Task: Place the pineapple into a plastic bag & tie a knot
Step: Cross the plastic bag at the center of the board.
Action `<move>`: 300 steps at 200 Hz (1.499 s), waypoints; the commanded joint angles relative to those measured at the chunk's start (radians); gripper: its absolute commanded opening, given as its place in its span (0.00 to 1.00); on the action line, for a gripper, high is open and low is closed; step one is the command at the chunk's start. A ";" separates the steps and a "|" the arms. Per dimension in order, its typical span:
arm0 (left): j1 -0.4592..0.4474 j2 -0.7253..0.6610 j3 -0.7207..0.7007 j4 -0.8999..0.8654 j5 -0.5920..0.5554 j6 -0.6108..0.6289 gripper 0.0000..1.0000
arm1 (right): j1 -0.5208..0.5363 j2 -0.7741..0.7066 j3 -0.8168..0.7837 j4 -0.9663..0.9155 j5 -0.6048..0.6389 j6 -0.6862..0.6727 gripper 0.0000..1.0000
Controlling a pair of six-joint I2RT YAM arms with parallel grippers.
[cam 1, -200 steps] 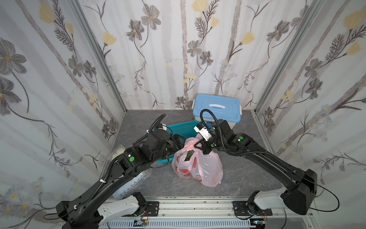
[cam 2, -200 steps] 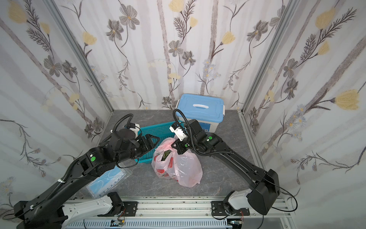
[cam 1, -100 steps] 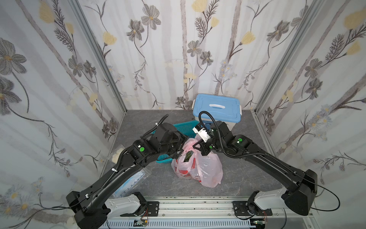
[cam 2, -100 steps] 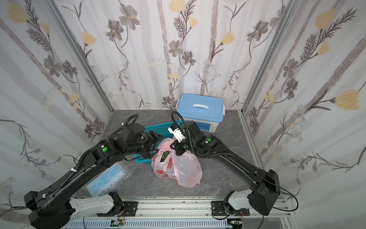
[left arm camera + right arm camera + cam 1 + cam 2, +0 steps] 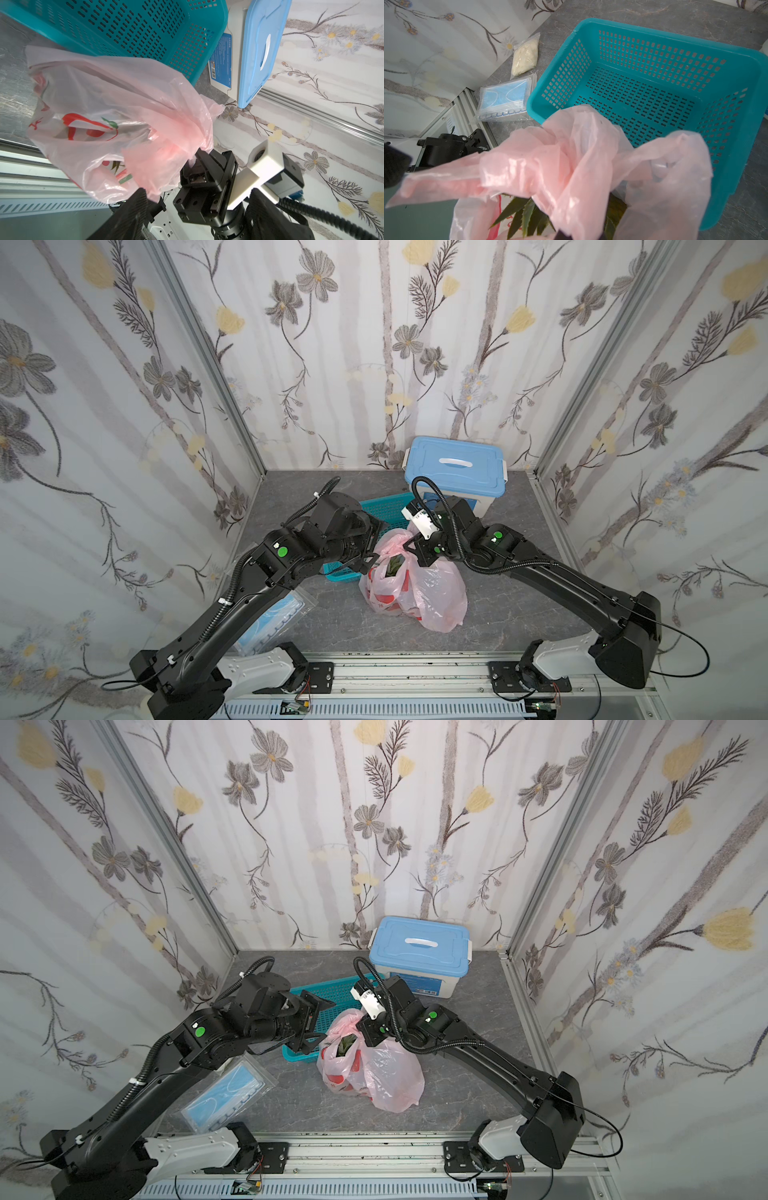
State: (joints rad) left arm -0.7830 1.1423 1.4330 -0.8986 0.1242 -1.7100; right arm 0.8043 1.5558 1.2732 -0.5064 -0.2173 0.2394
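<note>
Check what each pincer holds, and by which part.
Right pincer is shut on the plastic bag, pinching a bunched handle at its mouth. Left pincer stands open beside it, gripping nothing.

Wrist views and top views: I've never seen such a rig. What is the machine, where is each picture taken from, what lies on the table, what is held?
Two black robot arms stand at the near edge of a grey table, each ending in a two-fingered gripper. Both top views look down on the whole scene; each wrist view comes from a camera on one arm. On the table: a pink plastic bag with a pineapple inside, green leaves showing, a teal basket, a blue-lidded box, a packet of blue masks, a pouch of white lumps. The right gripper is shut on the bag's bunched top. The left gripper stands open beside the bag.
</note>
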 commanded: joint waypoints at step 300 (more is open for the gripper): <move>-0.019 0.292 -0.078 0.266 0.057 0.031 0.27 | 0.059 -0.103 -0.050 0.114 -0.237 -0.072 0.06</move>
State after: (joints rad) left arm -0.8040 1.4281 1.3670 -0.7155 0.1810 -1.6966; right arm 0.8623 1.4597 1.2160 -0.4568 -0.2981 0.1635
